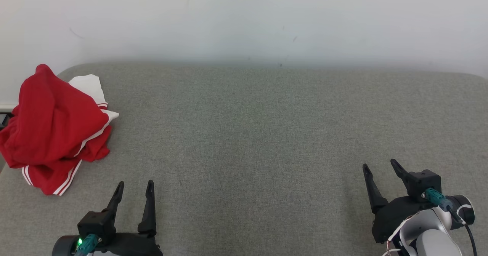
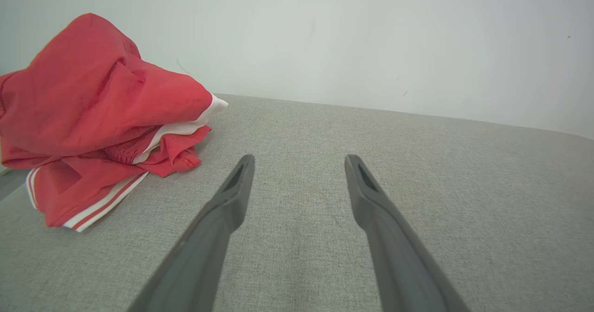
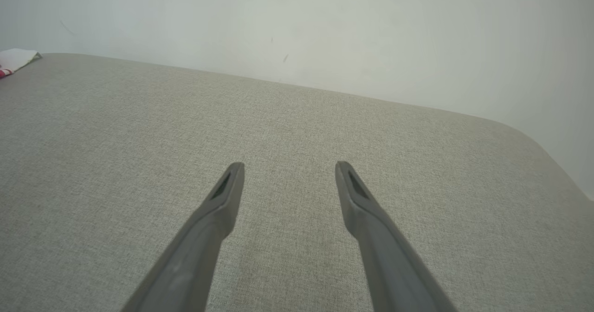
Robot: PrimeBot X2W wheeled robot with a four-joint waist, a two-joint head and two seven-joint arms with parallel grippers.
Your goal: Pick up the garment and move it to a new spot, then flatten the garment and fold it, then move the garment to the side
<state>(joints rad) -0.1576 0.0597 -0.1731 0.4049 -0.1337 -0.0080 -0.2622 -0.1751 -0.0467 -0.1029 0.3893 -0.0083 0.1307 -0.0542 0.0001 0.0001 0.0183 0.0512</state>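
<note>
Pointing forward at the near edge of a grey fabric surface (image 1: pixel 244 134), the robot's left hand (image 1: pixel 135 182) and right hand (image 1: pixel 379 163) both stand released, fingers spread and holding nothing. Beyond the left hand and to its left, near but apart, a crumpled red garment (image 1: pixel 53 126) with white stripes lies heaped at the surface's left edge, before a pale wall (image 1: pixel 244 20).

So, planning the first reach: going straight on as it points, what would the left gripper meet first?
Probably bare grey cushion, then the wall; depth is unclear. The left gripper points right of the red garment.
</note>
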